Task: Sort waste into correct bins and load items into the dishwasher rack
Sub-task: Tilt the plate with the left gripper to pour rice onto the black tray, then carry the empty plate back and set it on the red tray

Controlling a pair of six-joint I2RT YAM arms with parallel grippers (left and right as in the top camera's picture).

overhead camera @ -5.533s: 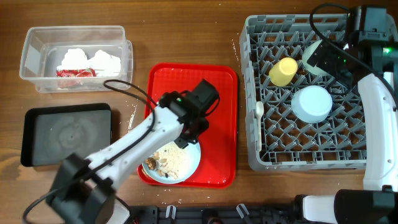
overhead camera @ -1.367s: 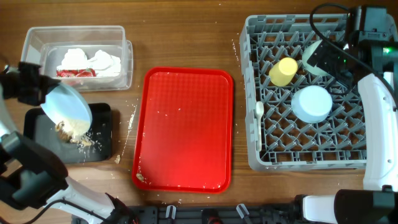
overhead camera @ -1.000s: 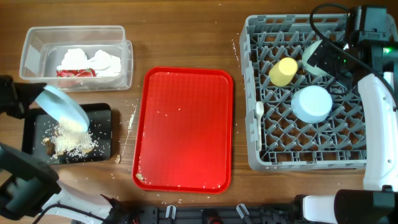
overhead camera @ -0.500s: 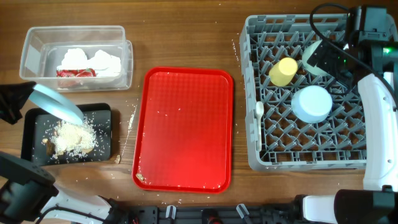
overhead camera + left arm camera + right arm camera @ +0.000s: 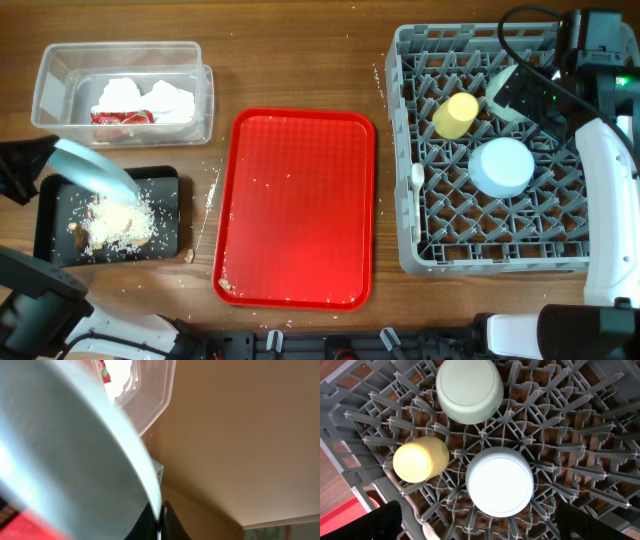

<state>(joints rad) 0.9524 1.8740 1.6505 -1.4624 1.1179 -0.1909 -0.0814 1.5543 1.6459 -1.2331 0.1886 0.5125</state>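
Since the left gripper (image 5: 40,163) has its jaws pressed together on the rim of the light blue plate (image 5: 95,172), start there: the plate is thin, smooth, round and tipped steeply down away from the jaws. Right under its low edge sit the food scraps (image 5: 115,222), a pale, crumbly, rice-like heap with brown bits, inside the black tray (image 5: 172,240), which is shallow, matte and rectangular. So the dump looks done.

Just beyond the jaws is the clear tub (image 5: 60,55), rimmed and see-through, holding crumpled white napkins (image 5: 145,97) and the red-and-clear wrapper (image 5: 120,117). Waste looks sorted, bar a few crumbs on the red tray (image 5: 300,205), glossy and otherwise bare, farther out.

Well away from the left jaws is the rack (image 5: 430,255), a grey peg grid. The right gripper (image 5: 477,522) hangs above it, jaws spread wide, nothing held. Below those jaws: light blue bowl (image 5: 499,481) and pale green bowl (image 5: 469,389), both upside down, and the yellow cup (image 5: 420,458), upside down too. 1 white utensil (image 5: 417,178) lies at the rack edge; you can't tell fork or spoon, and the other isn't visible.

Left to do, I'd judge: rack the plate.
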